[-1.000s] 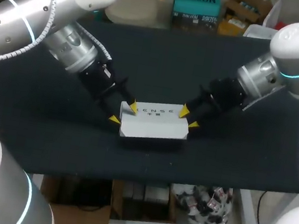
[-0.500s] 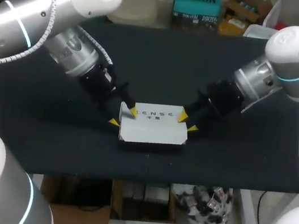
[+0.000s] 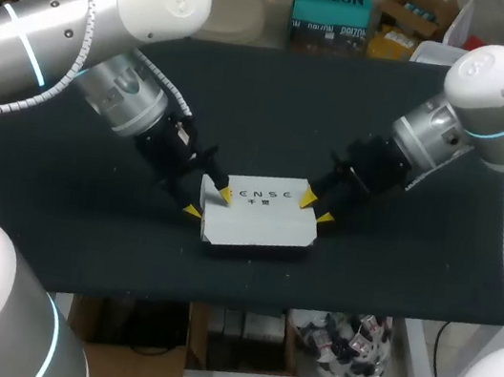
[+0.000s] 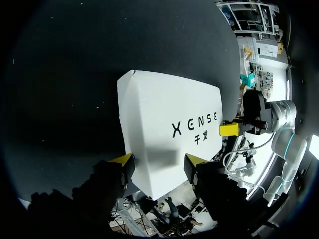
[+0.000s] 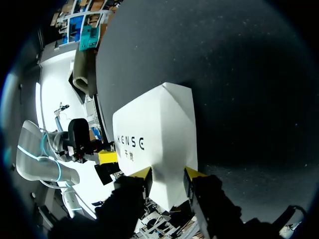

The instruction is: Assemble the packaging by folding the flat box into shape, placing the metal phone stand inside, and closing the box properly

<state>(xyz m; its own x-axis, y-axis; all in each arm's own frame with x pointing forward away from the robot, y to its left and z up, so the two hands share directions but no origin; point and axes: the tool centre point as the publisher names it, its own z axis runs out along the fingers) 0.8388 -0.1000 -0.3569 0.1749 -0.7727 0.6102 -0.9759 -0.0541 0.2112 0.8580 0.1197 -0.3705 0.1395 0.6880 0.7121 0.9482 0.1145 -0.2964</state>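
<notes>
A white folded box [image 3: 261, 219] with dark print on its top is at the middle of the black table, tilted a little with a shadow under it. My left gripper [image 3: 207, 200] holds its left end, one yellow tip on the back corner and one at the front-left edge. In the left wrist view the box [image 4: 164, 119] runs out from between the left gripper [image 4: 159, 162]. My right gripper [image 3: 317, 207] is part open, holding the right end, and the box [image 5: 154, 129] narrows in between the right gripper [image 5: 167, 173]. No metal phone stand is in view.
The black table [image 3: 275, 105] stretches wide behind and to both sides of the box. Its front edge lies a short way in front of the box. Both arms slant in toward the middle from the two sides.
Both grippers have shifted slightly with the box. Its near side has come a little toward the table's front and shows more of its top.
</notes>
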